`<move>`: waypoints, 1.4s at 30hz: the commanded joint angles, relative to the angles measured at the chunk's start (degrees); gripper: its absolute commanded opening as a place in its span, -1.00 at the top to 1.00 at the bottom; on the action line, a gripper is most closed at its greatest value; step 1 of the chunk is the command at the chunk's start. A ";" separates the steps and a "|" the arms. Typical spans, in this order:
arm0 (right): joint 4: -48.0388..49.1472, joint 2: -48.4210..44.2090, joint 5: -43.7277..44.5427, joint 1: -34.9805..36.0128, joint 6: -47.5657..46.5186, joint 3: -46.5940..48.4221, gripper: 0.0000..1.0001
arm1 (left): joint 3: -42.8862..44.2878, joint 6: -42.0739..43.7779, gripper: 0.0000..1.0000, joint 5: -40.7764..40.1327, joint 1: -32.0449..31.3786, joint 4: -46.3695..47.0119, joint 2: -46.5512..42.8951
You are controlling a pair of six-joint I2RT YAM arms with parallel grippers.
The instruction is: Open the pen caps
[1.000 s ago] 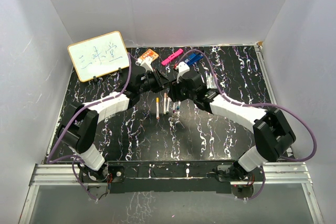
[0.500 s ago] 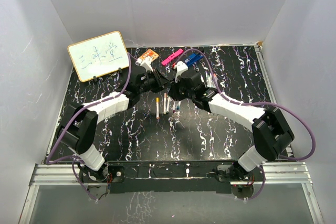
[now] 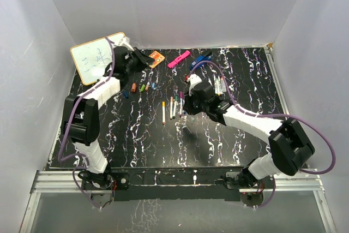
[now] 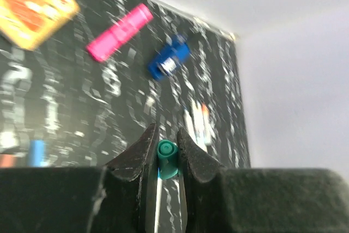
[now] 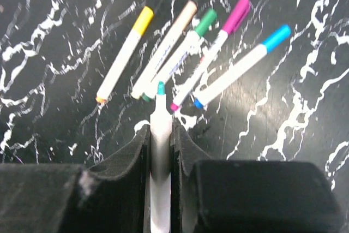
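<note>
I find left gripper (image 4: 165,150) clamping a freed teal cap (image 4: 167,157), right gripper (image 5: 160,130) clamping its pen (image 5: 158,110); five capped pens (image 5: 175,58) lie at 12 o'clock.

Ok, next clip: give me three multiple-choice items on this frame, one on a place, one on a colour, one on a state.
1. Where is the left gripper?
A) at the near edge
B) by the whiteboard
C) in the far right corner

2. What colour is the cap it holds?
A) orange
B) pink
C) teal

3. The pen in the right gripper is:
A) uncapped
B) capped
C) lying loose

Answers:
1 B: the top view shows that arm reaching to the whiteboard at the far left.
2 C: the left wrist view shows a teal cap in its grip.
3 A: the right wrist view shows its teal tip bare.
</note>
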 commanded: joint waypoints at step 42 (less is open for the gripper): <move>-4.79 34.90 13.39 -17.96 -11.77 29.91 1.00 | -14.19 21.85 1.00 -19.92 3.04 -34.90 -13.34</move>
